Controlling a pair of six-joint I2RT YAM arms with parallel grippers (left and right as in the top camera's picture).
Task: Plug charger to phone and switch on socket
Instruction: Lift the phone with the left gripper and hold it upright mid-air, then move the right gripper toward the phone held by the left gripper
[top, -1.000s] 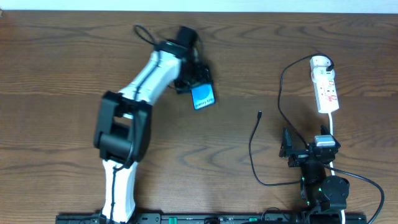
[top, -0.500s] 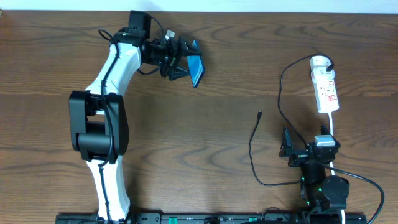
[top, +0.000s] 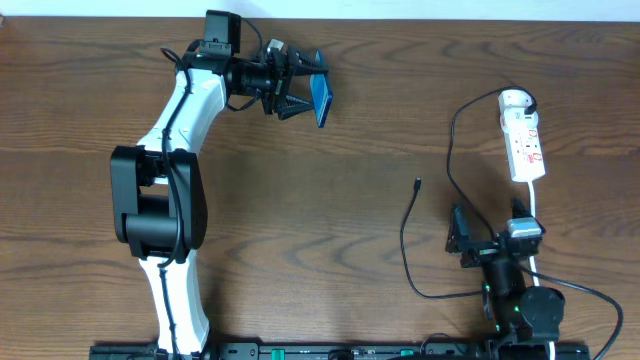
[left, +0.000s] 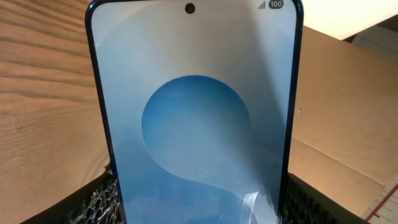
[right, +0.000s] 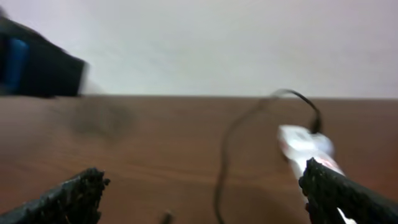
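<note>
Phone (top: 322, 100) now more edge-on, "100" onscreen, tight in left tool (top: 305, 88); right tool (top: 459, 238) apart.

The phone (left: 199, 124) looks glossy, the wooden table (top: 350, 200) matt.

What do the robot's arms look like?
The left arm is white with chunky black joints and a black left gripper. The right arm is mostly black, with tiny green lights and a black right gripper.

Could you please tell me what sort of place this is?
Probably an indoor robotics test bench: a white robot arm and a second, folded arm at a wood-grain table, with a white power strip and charger cable laid out.
</note>
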